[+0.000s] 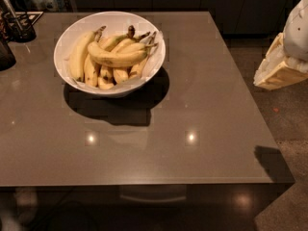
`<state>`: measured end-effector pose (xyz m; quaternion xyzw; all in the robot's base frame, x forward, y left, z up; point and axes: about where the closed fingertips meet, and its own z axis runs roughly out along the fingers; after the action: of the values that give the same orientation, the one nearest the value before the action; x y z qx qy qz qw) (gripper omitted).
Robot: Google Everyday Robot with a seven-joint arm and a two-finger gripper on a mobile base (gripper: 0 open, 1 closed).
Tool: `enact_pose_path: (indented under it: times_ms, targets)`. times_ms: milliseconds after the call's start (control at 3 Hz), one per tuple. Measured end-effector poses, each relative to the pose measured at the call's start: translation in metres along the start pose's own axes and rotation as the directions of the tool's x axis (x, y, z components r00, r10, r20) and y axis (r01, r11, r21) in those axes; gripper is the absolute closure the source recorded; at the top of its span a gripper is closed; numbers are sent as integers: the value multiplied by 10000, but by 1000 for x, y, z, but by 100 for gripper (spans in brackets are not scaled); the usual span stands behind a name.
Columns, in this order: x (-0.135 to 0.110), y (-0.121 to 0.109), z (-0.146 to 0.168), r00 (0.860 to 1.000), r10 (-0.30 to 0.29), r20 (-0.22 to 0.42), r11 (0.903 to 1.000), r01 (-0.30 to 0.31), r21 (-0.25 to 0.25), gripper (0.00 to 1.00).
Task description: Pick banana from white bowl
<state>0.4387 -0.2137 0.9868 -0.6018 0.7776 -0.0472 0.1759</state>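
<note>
The robot's gripper (281,66) is hanging at the right edge of the scene, beyond the right side of the table (202,105) and over the speckled floor (288,119). Whether it is parted or closed cannot be told from this angle. It is showing as a pale, cream-coloured wedge beneath the white casing of the arm (297,23), and it is touching nothing on the table. It is standing well apart from the white bowl (120,19).

The bowl is sitting on the far left part of the glossy grey table, throwing a dark shadow toward the camera and to the right. The banana (115,57) is lying inside the bowl, on top of the pile (a long yellow curve running left to right). Its thin dark stem is pointing toward the bowl's right rim, and its back is bowing toward the near side. The other bananas (79,57) are crowding beneath and beside it. Most are lying lengthwise with their stems aimed at the far rim.

A small dark utensil holder (18,30) is standing at the table's far left corner, apart from the bowl. Two bright spots of reflected light (191,137) are glinting on the tabletop nearer the camera.
</note>
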Motion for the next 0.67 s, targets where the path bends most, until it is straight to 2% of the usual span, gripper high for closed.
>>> enact_pose_path:
  times_ms: [333, 667]
  targets:
    - [0, 0, 0, 10000, 0, 0, 10000, 0, 1, 100]
    - [0, 0, 0, 10000, 0, 0, 10000, 0, 1, 80]
